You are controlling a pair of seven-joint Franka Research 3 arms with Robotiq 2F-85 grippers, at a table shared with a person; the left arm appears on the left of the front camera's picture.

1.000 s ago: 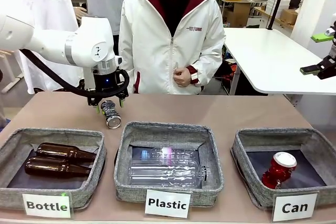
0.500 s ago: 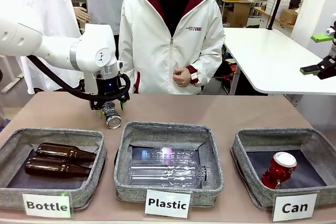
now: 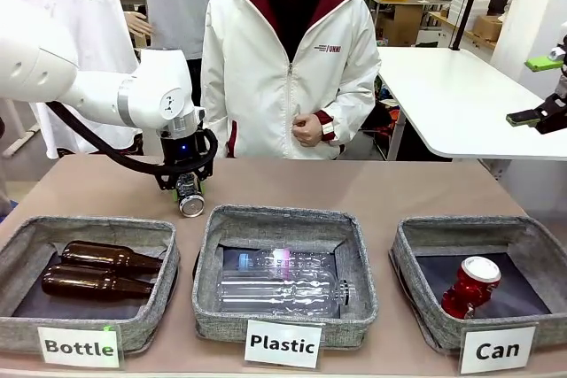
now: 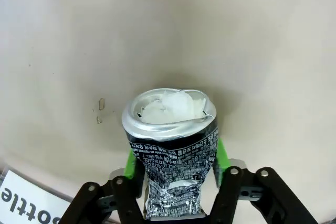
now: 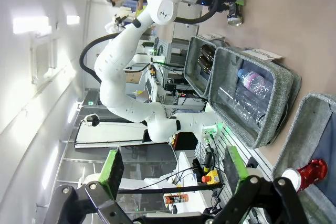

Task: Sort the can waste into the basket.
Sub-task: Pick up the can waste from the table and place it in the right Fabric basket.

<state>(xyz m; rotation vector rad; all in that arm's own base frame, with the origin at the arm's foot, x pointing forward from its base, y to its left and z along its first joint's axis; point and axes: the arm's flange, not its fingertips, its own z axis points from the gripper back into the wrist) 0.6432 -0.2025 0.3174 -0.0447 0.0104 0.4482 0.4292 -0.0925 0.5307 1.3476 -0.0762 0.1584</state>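
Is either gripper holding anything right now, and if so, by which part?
The left gripper is shut on the dark can, its pads pinching the crumpled body on both sides below the silver top. The right gripper is open and holds nothing.

The left arm [image 3: 106, 95] is built of rounded white segments, with a grey ring at the joint and a black cable looped beneath it. A black wrist collar with a small blue light is seen above the left gripper [image 3: 187, 190], and the right gripper [image 5: 173, 174] is made of black linkages with visible screws and green pads. A white zipped jacket with a dark red collar and chest lettering is worn by the person [image 3: 288, 59].
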